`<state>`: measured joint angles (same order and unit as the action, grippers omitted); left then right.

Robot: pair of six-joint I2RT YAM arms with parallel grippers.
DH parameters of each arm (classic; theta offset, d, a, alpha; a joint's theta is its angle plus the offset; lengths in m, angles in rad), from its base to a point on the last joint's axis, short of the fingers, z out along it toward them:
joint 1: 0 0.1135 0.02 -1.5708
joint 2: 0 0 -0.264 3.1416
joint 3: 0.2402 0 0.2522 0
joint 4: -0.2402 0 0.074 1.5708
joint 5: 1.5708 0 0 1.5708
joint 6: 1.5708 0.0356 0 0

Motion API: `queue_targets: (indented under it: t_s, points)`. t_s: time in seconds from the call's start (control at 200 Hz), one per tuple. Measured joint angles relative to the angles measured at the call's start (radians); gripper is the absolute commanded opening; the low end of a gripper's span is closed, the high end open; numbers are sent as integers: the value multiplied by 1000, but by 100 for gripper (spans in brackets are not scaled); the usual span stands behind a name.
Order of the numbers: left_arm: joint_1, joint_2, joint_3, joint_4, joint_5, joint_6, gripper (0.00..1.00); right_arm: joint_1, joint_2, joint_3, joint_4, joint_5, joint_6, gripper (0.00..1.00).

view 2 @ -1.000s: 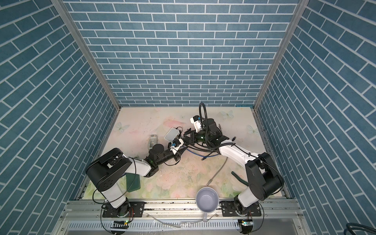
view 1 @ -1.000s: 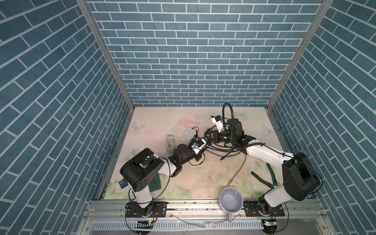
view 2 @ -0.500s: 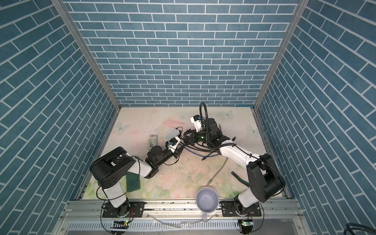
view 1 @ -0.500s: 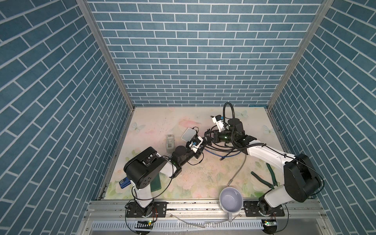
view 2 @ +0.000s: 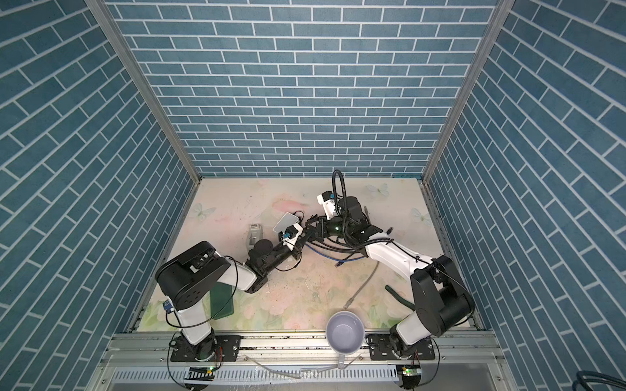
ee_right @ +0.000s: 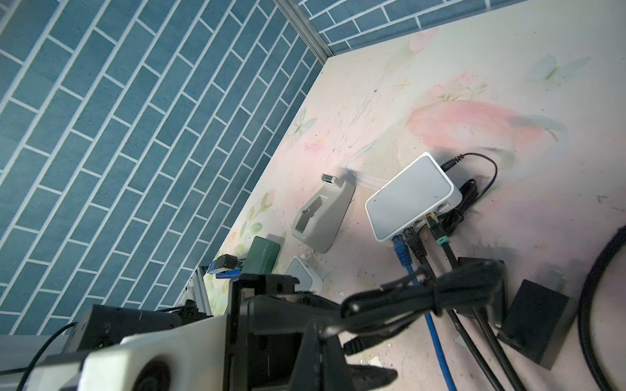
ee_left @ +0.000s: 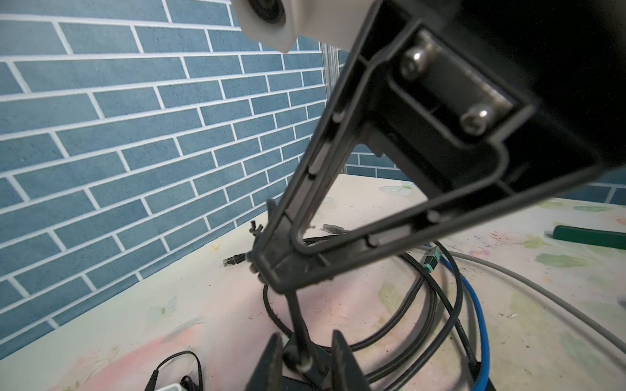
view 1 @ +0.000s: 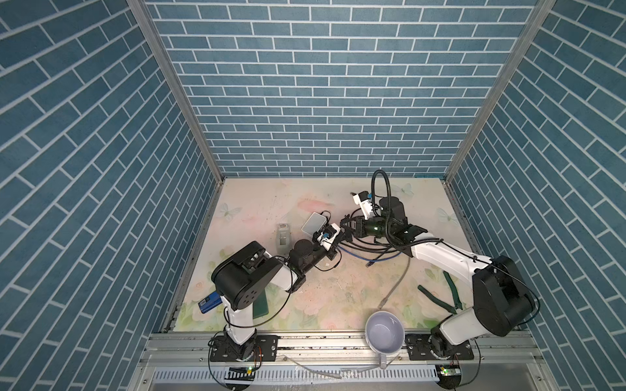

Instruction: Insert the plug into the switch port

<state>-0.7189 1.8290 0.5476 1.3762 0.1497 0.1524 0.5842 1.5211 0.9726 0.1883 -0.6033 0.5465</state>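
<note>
The switch [ee_right: 411, 194] is lying near the middle of the worktop [view 1: 271, 199], with 3 plugs sitting in its ports: a blue plug [ee_right: 401, 248], a black plug [ee_right: 416, 245] and a teal-booted plug [ee_right: 437, 232]; the right gripper [ee_left: 264, 257] is pinching a black cable [ee_left: 294, 311], fingers together; the left gripper [ee_left: 306, 355] is straddling that cable close by, fingers apart; whether they are gripping it, I cannot tell.

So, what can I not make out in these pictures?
The switch ports: right wrist view, the plugged-in cables partly cover them; both top views, too small.
The left gripper grip: left wrist view, cut off by the picture's edge.
The black cable end: same view, blurred between those jaws.
</note>
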Motion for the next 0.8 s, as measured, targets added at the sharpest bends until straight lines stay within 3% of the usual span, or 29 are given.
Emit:
queue_targets:
  t_s: [0.11, 0.47, 0.8]
  points:
    - [0, 0, 0, 1, 0, 2, 12, 0, -1, 0, 0, 0, 0, 0]
    - [0, -5, -3, -14, 6, -3, 2, 0, -1, 0, -6, 11, -2, 3]
    - [-1, -134, 60, -381, 31, -63, 0, 0, -6, 0, -107, 42, -71, 20]
